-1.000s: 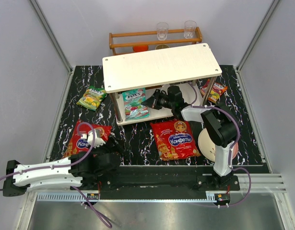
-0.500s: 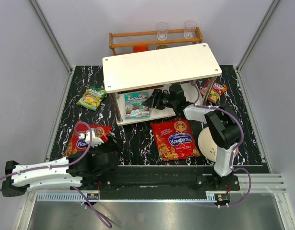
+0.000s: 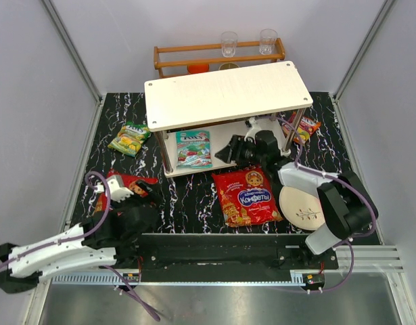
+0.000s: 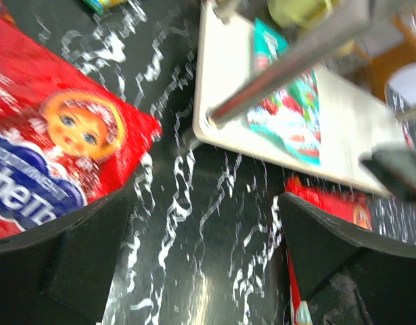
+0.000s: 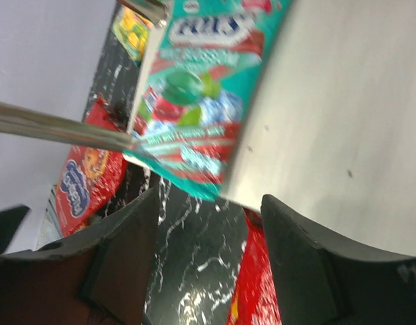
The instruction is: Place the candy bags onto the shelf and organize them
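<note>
The teal candy bag [image 3: 193, 149] lies flat on the lower tier of the white shelf [image 3: 228, 93], near its left end. My right gripper [image 3: 226, 150] is open just right of it, off the bag [image 5: 194, 101], with black mat between its fingers [image 5: 209, 203]. One large red bag [image 3: 247, 196] lies in front of the shelf. The other large red bag [image 3: 123, 191] lies at the left, partly under my open left gripper [image 3: 148, 195], which holds nothing [image 4: 208, 196]. The green-yellow bag [image 3: 129, 138] lies left of the shelf. Right of the shelf lies the red-orange bag [image 3: 304, 126].
A round plate [image 3: 302, 206] sits on the mat under the right arm. A brown wooden rack [image 3: 218, 54] with two glasses stands behind the shelf. Metal shelf posts [image 4: 289, 64] rise close to both grippers.
My right gripper opened and let go of the teal bag, which now rests on the lower tier, then drew back to the right. The left gripper rose and moved slightly left.
</note>
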Robot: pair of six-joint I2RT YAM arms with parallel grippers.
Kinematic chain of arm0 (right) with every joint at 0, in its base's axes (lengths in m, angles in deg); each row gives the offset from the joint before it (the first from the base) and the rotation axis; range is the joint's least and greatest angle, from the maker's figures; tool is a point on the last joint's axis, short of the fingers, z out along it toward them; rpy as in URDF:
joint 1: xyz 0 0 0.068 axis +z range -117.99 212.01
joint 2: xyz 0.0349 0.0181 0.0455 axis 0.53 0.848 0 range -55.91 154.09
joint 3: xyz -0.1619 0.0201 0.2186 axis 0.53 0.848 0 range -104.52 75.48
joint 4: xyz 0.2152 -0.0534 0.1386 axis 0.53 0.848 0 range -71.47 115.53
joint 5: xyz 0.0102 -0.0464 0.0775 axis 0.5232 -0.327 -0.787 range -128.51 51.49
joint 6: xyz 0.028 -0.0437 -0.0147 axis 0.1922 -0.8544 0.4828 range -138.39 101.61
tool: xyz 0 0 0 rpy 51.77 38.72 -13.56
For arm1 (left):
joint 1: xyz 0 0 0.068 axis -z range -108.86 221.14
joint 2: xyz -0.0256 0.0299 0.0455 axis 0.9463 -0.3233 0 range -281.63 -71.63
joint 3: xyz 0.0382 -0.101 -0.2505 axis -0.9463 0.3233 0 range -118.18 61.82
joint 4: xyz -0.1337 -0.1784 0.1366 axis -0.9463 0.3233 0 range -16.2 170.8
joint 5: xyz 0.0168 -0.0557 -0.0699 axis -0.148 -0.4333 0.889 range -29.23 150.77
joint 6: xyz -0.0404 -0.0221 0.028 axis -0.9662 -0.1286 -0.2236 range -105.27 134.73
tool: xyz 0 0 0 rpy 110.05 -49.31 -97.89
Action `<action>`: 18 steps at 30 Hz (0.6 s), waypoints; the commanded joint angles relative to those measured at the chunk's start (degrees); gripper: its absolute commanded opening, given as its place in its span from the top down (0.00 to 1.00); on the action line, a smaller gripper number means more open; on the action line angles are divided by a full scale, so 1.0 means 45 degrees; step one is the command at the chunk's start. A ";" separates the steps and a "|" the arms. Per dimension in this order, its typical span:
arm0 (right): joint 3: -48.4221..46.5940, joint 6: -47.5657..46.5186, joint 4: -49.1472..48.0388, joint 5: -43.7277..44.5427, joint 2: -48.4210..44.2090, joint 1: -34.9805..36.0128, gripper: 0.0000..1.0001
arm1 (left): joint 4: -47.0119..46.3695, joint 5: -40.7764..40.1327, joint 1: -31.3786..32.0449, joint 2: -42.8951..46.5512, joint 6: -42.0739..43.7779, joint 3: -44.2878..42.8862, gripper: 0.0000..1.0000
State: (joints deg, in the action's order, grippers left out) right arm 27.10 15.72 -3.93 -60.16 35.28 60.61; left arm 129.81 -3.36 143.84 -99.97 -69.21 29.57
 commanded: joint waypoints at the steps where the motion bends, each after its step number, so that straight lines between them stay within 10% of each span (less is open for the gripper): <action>1: 0.1099 -0.0177 0.0088 0.0729 -0.1300 -0.0047 0.30 | -0.3275 0.1019 -0.2342 0.1253 0.5263 0.0482 0.05; 13: 0.2098 -0.0099 0.1102 0.1217 -0.3682 -0.0047 0.30 | -1.0778 1.1609 -1.5088 -0.1882 0.9436 0.1209 0.06; 18: 0.2664 -0.0138 0.1962 0.1764 -0.5223 -0.0047 0.30 | -1.2832 1.3159 -1.7171 -0.4826 0.9161 0.0938 0.08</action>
State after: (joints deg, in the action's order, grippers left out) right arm 37.66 15.74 2.19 -55.11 17.21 60.50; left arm 84.74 44.37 70.99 -114.11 -30.02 34.49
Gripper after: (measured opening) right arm 0.700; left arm 0.926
